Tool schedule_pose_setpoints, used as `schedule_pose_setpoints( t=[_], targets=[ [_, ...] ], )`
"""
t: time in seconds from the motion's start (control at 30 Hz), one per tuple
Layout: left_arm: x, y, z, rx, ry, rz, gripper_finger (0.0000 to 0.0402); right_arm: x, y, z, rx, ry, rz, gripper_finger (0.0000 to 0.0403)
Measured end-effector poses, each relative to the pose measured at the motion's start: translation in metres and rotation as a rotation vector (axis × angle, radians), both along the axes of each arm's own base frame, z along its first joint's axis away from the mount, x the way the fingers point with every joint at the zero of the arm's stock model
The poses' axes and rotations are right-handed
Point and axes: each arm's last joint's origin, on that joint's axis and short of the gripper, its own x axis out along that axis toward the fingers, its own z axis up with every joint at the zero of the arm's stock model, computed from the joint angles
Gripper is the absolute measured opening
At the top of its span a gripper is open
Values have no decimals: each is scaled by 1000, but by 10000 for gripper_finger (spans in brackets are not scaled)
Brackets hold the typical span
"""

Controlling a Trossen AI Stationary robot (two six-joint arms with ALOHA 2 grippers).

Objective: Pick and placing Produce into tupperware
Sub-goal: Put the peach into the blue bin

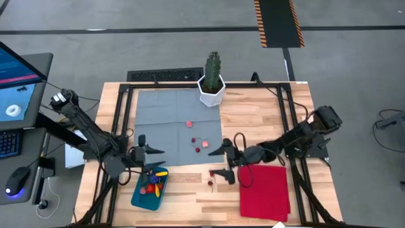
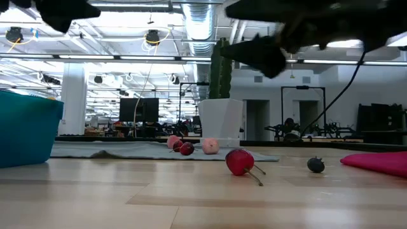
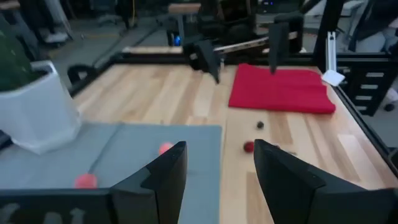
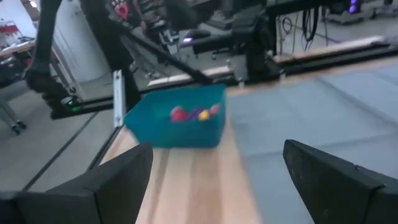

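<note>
Starting at the left: teal tupperware (image 1: 140, 197) sits near the tabletop's (image 1: 190, 190) front-left edge, holding red and yellow produce (image 1: 154, 183). Left pincer (image 1: 154, 158) hovers high above its far end, fingers apart, empty. Grey mat (image 1: 164, 126) carries two pink pieces (image 1: 188, 124) and cherries (image 1: 197, 143). Two red pieces (image 1: 211, 173) and a dark piece (image 1: 210, 183) lie on bare wood. Right pincer (image 1: 223, 162) hangs over them, spread wide, empty, beside the red cloth (image 1: 264, 190).
</note>
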Motion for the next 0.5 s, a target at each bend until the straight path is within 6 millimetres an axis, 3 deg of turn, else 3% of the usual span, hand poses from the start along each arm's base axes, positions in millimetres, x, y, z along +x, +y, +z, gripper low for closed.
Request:
schedule_pose_setpoints(
  t=[0.3, 0.5],
  targets=[
    [17, 10, 11, 75, -38, -136, 177, 18, -60, 4, -13, -14, 47, 383],
    [39, 41, 20, 92, -88, -256, 177, 21, -87, 5, 10, -20, 0, 383]
  ],
)
